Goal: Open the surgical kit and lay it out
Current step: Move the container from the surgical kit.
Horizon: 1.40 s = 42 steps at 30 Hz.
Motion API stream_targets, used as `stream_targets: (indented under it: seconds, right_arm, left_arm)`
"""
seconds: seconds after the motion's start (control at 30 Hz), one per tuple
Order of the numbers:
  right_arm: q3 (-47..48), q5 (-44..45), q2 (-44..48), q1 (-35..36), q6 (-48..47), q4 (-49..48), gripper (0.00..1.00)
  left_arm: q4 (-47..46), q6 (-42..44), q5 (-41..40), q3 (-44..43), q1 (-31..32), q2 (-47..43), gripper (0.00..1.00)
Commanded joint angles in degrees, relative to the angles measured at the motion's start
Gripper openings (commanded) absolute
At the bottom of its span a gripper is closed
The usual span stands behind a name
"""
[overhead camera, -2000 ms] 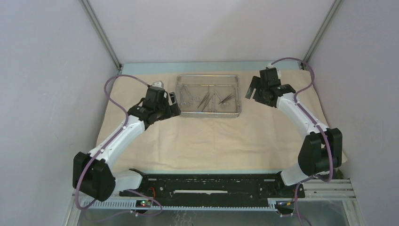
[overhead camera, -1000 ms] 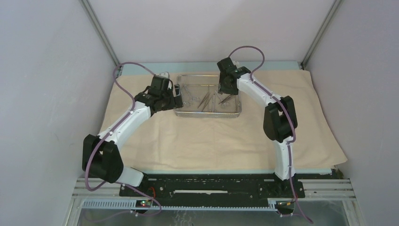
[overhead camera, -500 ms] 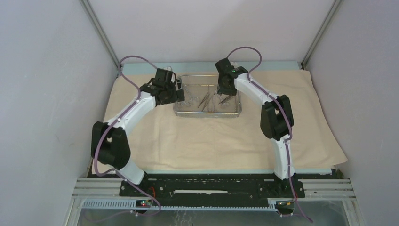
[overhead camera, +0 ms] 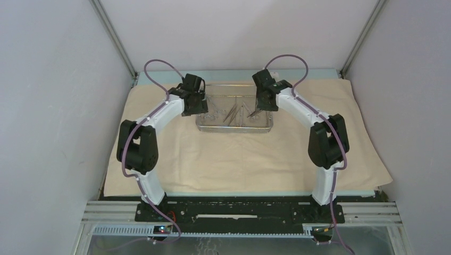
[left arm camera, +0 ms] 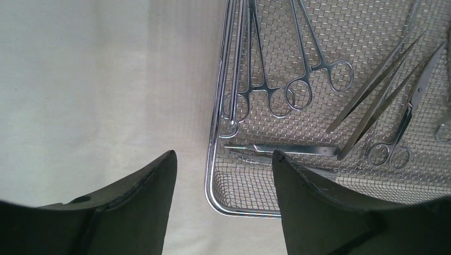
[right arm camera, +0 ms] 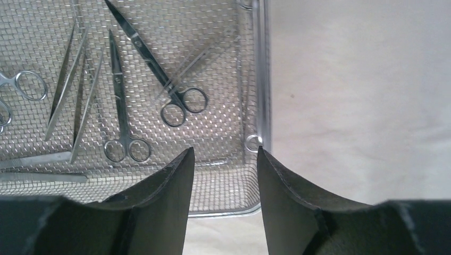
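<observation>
The beige cloth wrap lies spread flat on the table. The steel mesh tray stands on it at the back centre. It holds ring-handled clamps, scissors and slim tweezers, all lying loose. My left gripper is open at the tray's left end. In the left wrist view its fingers straddle the tray's rim near a corner. My right gripper is open at the tray's right end. Its fingers stand over the inside corner, one finger by the right rim.
Grey walls close in the table on the left, back and right. The cloth covers nearly the whole tabletop, with bare cloth in front of the tray. The black arm-mount rail runs along the near edge.
My right arm swung in from the right, reached over the tray, then drew back to its right end. My left gripper moved back along the tray's left end. The tray stayed put.
</observation>
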State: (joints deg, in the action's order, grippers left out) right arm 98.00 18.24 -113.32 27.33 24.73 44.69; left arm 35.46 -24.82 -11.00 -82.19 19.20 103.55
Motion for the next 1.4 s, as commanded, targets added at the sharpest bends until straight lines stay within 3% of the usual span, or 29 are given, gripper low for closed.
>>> stream_targets:
  seconds: [0.0, 0.53, 0.83, 1.0, 1.37]
  right_arm:
    - [-5.1, 2.3, 6.2, -1.4, -2.0, -3.5, 0.56]
    - [-13.1, -3.5, 5.4, -3.5, -1.8, -8.9, 0.55]
    - [-14.9, -4.7, 4.2, -3.6, -1.2, -10.3, 0.52]
    - [-15.3, -5.1, 4.3, -3.6, -0.9, -10.4, 0.46]
    - [-15.7, -4.9, 5.5, -3.1, -0.4, -10.1, 0.16]
  left_arm:
    - [0.8, 1.8, -1.6, -3.1, -0.5, 0.5, 0.70]
    - [0.5, 2.1, -1.4, -0.7, -0.5, 3.3, 0.59]
    - [0.2, 1.9, -1.0, 0.0, -0.5, 4.0, 0.45]
    - [0.1, 1.6, -0.7, 0.6, -0.5, 3.4, 0.32]
    - [0.2, 0.8, 0.2, 2.1, -0.2, 0.7, 0.13]
